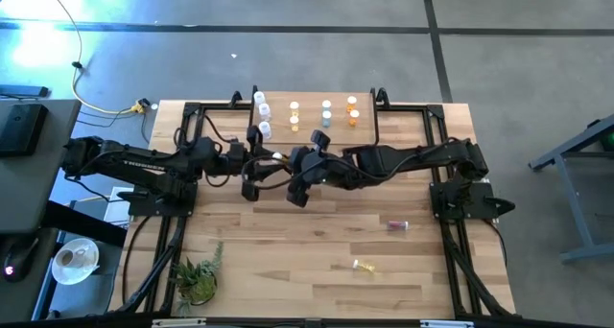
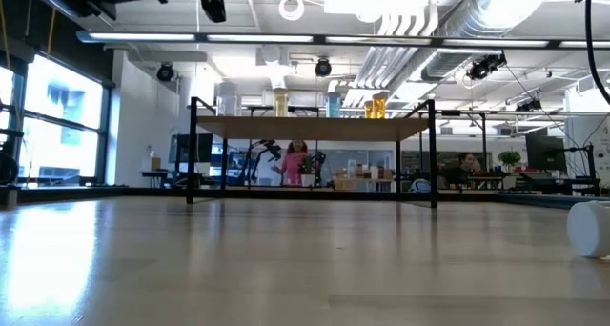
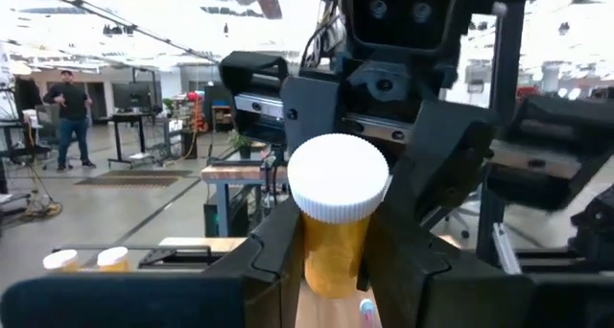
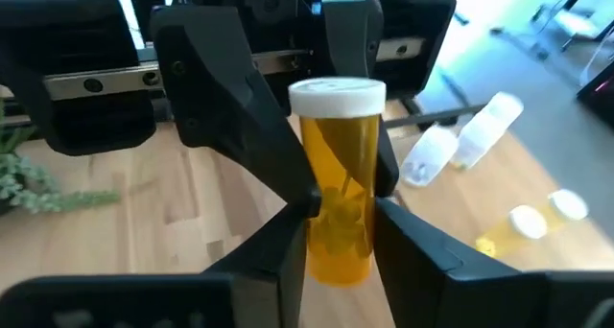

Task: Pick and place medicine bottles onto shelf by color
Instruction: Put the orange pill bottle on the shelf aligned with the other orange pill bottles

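We hold an amber plastic pill bottle with a white cap (image 4: 336,189) between both pincers mid-air: left pincer (image 3: 331,261) and right pincer (image 4: 336,242) each narrowly closed around it, apparently a handover towards the light-wood shelf (image 1: 384,127) beyond.

Amber bottle (image 3: 334,222) base visible between jaws.

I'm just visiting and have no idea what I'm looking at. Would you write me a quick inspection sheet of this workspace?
Surface: light wooden table.
Job's things: amber bottle upright between both grippers, mid-handover; capped bottles stand on the shelf; two more lie loose on the table.
Clutter: small potted plant.
Grippers: left gripper and right gripper meet at table centre, both around the bottle.
Cables: yellow cable on the floor.
Surroundings: open workshop, people far behind.
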Tool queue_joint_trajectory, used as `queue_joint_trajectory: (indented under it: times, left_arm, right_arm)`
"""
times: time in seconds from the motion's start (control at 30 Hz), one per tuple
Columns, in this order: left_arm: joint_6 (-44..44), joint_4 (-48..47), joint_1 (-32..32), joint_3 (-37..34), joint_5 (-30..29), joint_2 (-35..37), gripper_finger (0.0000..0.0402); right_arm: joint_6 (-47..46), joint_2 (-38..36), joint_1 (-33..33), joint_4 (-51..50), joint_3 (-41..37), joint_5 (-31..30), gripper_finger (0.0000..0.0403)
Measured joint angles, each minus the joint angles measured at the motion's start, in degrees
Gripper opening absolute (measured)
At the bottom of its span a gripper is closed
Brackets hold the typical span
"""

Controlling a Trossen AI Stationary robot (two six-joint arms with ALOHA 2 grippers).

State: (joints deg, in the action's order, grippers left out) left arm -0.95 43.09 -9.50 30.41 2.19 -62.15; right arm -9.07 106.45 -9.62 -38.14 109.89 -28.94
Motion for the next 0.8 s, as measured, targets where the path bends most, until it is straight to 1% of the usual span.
queue_joint_trajectory:
  times: [0.1,0.2,0.33,0.4,0.53,0.6,0.7,0.8]
  left_arm:
    - [-1.7,-1.2,0.0,0.0,-1.0,0.0,0.0086]
    - [-3.2,-4.2,0.0,0.0,-3.5,0.0,0.0086]
    - [-5.3,-9.2,0.0,0.0,-8.4,0.0,0.0086]
    - [-5.3,-12.8,0.0,0.0,-10.6,0.0,0.0086]
    - [-3.8,-20.8,0.0,0.0,-11.9,0.0,0.0086]
    - [-2.0,-24.7,0.1,0.0,-11.9,0.0,0.0086]
    - [0.2,-29.6,0.6,0.0,-11.9,0.0,0.0086]
    - [1.3,-31.9,1.5,0.0,-11.9,0.0,0.0086]
  right_arm:
    - [-1.5,0.0,0.7,-0.7,0.0,1.7,0.0134]
    - [-2.7,0.0,1.2,-2.9,0.0,2.7,0.0164]
    - [-6.2,0.0,2.0,-10.9,0.0,3.1,0.0188]
    - [-8.0,0.0,2.4,-16.0,0.0,3.3,0.0193]
    - [-10.2,0.0,3.3,-22.7,0.0,3.4,0.0194]
    - [-9.9,0.0,3.7,-23.4,0.0,3.4,0.0194]
    - [-6.9,0.0,4.3,-22.4,0.0,3.9,0.0194]
    - [-2.5,0.0,4.8,-19.0,0.0,7.6,0.0194]
